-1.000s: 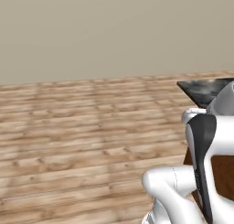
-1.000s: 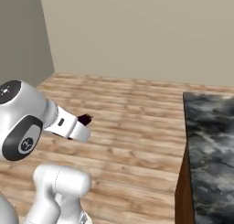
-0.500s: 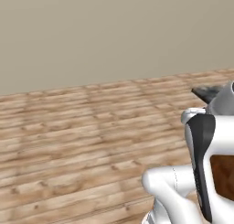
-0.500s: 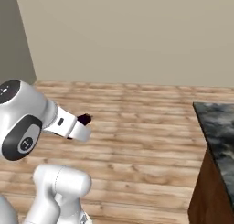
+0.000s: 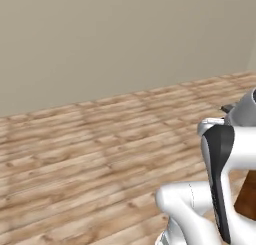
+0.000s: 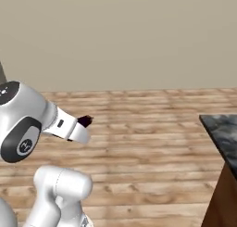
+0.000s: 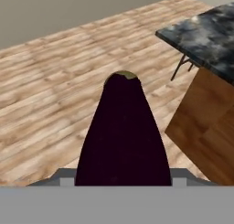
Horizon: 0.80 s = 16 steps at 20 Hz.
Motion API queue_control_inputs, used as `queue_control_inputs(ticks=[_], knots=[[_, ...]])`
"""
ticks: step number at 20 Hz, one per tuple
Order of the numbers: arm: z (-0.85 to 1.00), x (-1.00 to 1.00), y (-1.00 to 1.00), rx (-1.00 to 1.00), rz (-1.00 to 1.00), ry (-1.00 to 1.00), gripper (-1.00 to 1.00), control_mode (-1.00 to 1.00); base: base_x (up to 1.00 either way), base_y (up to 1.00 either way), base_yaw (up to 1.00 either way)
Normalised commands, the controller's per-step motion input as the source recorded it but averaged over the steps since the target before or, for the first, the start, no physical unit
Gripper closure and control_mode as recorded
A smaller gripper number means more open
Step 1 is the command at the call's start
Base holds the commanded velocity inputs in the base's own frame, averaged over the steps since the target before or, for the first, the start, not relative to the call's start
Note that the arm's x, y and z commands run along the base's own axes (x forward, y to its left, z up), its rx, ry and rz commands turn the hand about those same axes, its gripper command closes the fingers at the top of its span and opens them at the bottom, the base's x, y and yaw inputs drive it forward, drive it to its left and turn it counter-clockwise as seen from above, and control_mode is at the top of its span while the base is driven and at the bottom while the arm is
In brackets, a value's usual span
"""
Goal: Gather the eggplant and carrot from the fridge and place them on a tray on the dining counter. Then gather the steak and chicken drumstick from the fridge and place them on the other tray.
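The dark purple eggplant (image 7: 122,136) stands up the middle of the hand view, its greenish end pointing away from me. My gripper (image 6: 79,125) is shut on it, and the grey finger pads show on either side of its near end. In the right base view the eggplant (image 6: 85,121) pokes out dark past the white hand. The dining counter (image 7: 205,31), with its black-and-grey marbled top and brown wood base, lies to the right of the eggplant. Its corner, the dining counter (image 6: 224,129), also stands at the right edge of the right base view. The carrot, fridge and trays are out of view.
Wooden plank floor (image 5: 90,154) spreads in front of me up to a plain beige wall (image 5: 115,39). Thin dark metal legs (image 7: 180,67) show under the counter's overhang. My own white arm fills the lower right of the left base view.
The whole picture has shifted, so the base has turned: the counter has slid toward the right edge in both base views. The eggplant stays in the gripper as before.
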Motion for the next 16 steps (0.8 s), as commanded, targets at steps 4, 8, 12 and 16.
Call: queue_control_inputs(ticks=[4,8,12,16], knots=[[0.0,0.0,0.0,0.0,0.0,0.0,1.0,1.0,0.73,0.31,-0.35],[0.0,0.0,0.0,0.0,0.0,0.0,1.0,1.0,0.74,0.25,-0.38],[0.0,0.0,0.0,0.0,0.0,0.0,1.0,1.0,0.69,0.35,-0.43],[0.0,0.0,0.0,0.0,0.0,0.0,1.0,1.0,0.65,0.41,-0.46]])
